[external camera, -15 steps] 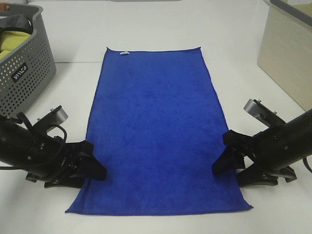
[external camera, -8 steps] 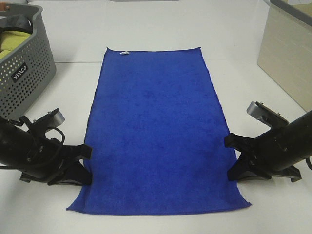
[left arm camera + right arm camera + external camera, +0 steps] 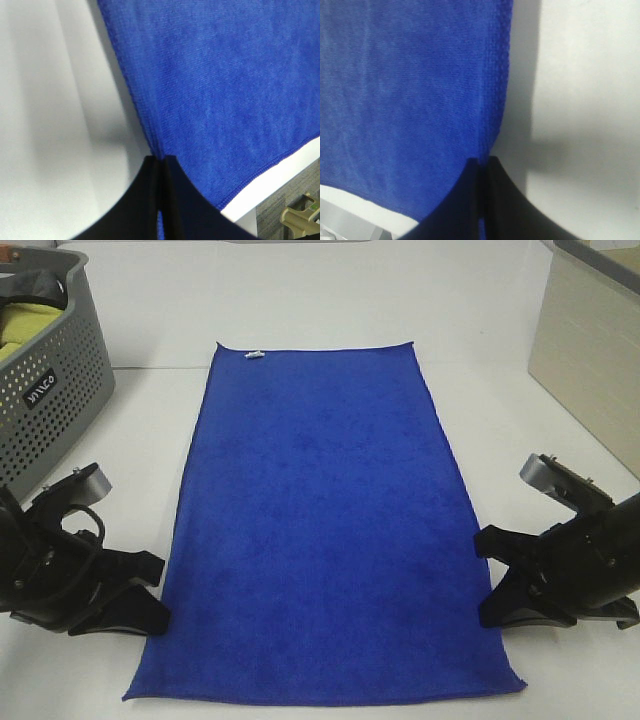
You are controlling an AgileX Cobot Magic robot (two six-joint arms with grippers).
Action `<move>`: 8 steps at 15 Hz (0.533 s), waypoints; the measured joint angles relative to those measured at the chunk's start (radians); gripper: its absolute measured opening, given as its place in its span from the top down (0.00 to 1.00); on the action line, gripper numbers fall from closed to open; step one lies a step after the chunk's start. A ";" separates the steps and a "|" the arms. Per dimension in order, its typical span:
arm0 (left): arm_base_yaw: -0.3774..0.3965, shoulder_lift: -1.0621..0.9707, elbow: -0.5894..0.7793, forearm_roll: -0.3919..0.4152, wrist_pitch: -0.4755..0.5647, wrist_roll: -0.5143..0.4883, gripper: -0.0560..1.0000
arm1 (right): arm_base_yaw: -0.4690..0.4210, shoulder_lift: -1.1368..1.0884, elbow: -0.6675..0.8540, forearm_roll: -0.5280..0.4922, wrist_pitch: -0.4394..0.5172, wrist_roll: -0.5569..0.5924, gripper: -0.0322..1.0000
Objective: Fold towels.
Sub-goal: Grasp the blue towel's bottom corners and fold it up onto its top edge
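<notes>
The royal-blue towel (image 3: 320,510) lies flat and lengthwise on the white table, with its small white tag (image 3: 255,354) at the far left corner. My left gripper (image 3: 160,595) rests on the table at the towel's left hem near the front. In the left wrist view the towel (image 3: 225,90) meets the gripper (image 3: 161,159), whose jaws are pressed together with a blue sliver between them. My right gripper (image 3: 487,580) is at the right hem. In the right wrist view this gripper (image 3: 482,161) is likewise shut on the towel (image 3: 405,85) at its edge.
A grey perforated basket (image 3: 50,390) stands at the far left, holding a yellow-green cloth (image 3: 22,325) and a dark cloth (image 3: 35,285). A beige box (image 3: 590,350) stands at the far right. The table's front edge runs just beyond the towel's near hem (image 3: 280,160).
Both grippers have closed from open onto the towel's side hems and drawn outward and toward the front. The towel's near end now lies wider.
</notes>
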 joint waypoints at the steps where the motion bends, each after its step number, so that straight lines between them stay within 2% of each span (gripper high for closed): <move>1: 0.000 -0.017 0.015 0.000 0.013 0.000 0.95 | 0.000 -0.044 0.024 -0.001 0.015 0.000 0.97; 5: -0.001 -0.123 0.143 0.002 0.045 0.000 0.95 | 0.000 -0.187 0.168 -0.002 0.033 0.003 0.97; 8: -0.001 -0.162 0.185 0.003 0.051 0.000 0.95 | 0.000 -0.219 0.211 -0.002 0.036 0.004 0.97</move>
